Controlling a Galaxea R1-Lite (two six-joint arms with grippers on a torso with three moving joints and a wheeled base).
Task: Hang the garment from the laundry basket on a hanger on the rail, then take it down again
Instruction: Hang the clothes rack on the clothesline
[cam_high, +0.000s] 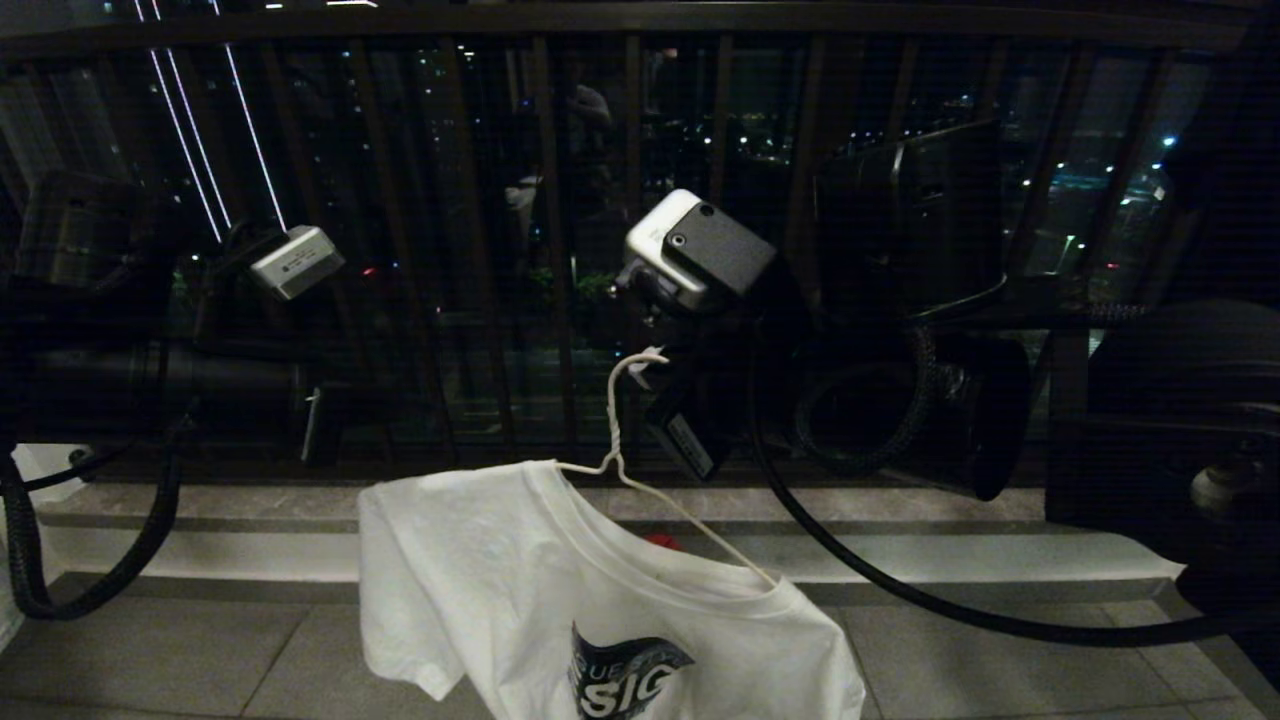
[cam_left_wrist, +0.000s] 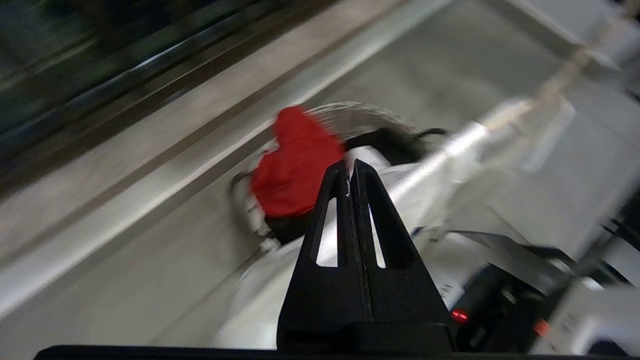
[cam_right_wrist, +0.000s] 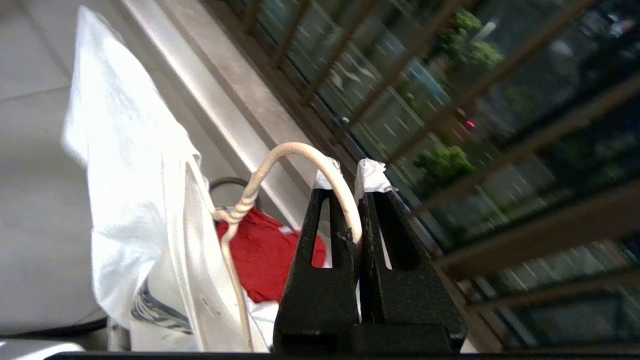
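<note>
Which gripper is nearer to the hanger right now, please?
The right. The right gripper is shut on the hanger at its hook, holding it up with the T-shirt on it. The left gripper is shut on nothing, off to the hanger's side.

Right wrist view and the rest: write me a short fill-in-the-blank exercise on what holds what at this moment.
1. The right gripper is shut on the hook of the white wire ____.
2. The T-shirt on the hanger is ____ in colour.
3. The left gripper is shut and holds ____.
4. The cloth lying in the laundry basket is ____.

Missing words: hanger; white; nothing; red
</note>
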